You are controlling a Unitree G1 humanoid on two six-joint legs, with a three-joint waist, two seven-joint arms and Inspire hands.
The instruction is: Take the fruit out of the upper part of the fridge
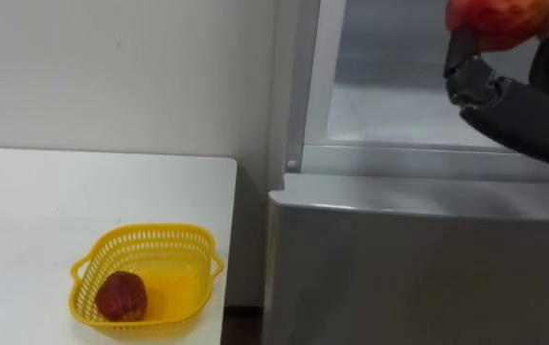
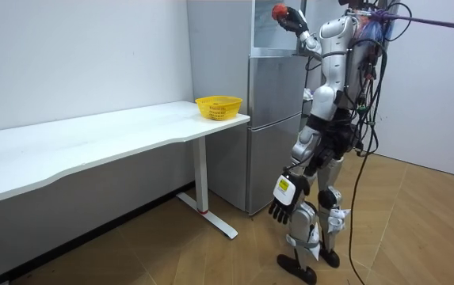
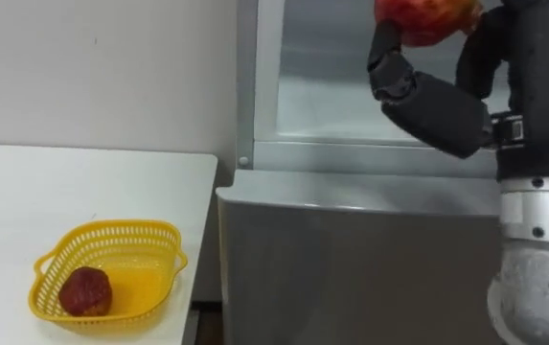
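right hand curled round a red fruit at the open upper fridge, likely mid-retrieval; next it must swing left and down to the yellow basket on the table.

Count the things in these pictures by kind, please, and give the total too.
Red fruit: 2 (basket fruit; held fruit, in the right hand)
Yellow basket: 1
White table: 1
Fridge: 1
Total: 5
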